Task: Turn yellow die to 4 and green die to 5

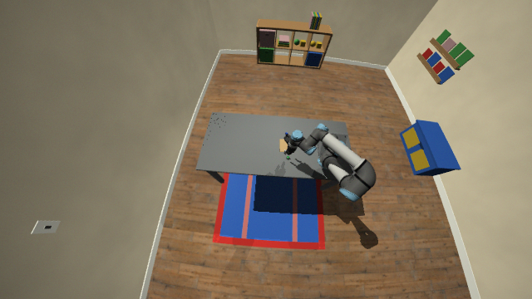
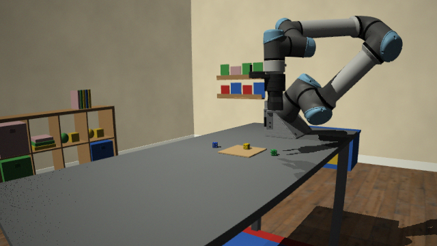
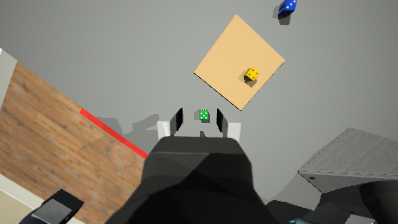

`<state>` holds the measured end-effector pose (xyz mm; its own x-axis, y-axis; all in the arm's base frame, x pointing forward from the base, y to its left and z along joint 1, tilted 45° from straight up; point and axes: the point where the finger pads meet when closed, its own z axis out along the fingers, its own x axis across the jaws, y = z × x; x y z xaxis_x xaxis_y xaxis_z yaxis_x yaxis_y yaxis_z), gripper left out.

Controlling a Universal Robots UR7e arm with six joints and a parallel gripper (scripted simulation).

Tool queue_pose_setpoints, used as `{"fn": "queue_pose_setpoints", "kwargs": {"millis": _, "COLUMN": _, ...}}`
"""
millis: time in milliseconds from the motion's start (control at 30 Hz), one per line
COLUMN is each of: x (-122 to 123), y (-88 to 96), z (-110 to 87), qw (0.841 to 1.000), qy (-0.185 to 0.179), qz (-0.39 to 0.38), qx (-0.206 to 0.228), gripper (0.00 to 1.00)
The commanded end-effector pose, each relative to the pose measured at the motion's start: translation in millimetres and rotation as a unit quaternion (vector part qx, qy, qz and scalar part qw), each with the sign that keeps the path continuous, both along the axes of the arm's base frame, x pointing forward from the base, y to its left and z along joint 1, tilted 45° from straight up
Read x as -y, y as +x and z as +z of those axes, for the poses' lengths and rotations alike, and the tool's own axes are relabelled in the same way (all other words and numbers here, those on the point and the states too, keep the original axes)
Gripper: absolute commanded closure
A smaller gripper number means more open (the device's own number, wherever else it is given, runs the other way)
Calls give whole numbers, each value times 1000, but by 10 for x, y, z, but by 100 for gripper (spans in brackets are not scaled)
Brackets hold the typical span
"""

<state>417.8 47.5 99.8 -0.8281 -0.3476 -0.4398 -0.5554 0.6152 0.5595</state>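
The tan mat (image 1: 283,145) (image 2: 232,151) (image 3: 220,65) lies flat on the table. The yellow die (image 2: 246,146) (image 3: 251,74) sits on the mat near one edge; the arm hides it in the top view. The green die (image 1: 288,158) (image 2: 274,152) (image 3: 204,114) lies on the table, off the mat. The blue die (image 1: 286,134) (image 2: 215,145) (image 3: 287,7) lies on the table beyond the mat's other side. The pips are too small to read surely. My gripper (image 2: 275,108) (image 3: 199,115) is open and empty, high above the table; in the wrist view the green die appears between its fingertips.
The grey table (image 1: 241,141) (image 2: 136,191) has its long edge not far from the green die. The robot's grey base mount (image 2: 283,128) (image 3: 350,152) stands behind the mat and dice. Arm shadows fall on the table near the green die.
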Motion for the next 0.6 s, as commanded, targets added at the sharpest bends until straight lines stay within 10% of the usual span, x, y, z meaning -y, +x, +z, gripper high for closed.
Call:
{"fn": "queue_pose_setpoints", "kwargs": {"millis": 0, "x": -15, "y": 12, "z": -14, "qw": 996, "qy": -7, "qz": 59, "qx": 60, "gripper": 0}}
{"fn": "queue_pose_setpoints", "kwargs": {"millis": 567, "x": -96, "y": 6, "z": -42, "qw": 942, "qy": -26, "qz": 235, "qx": 237, "gripper": 0}}
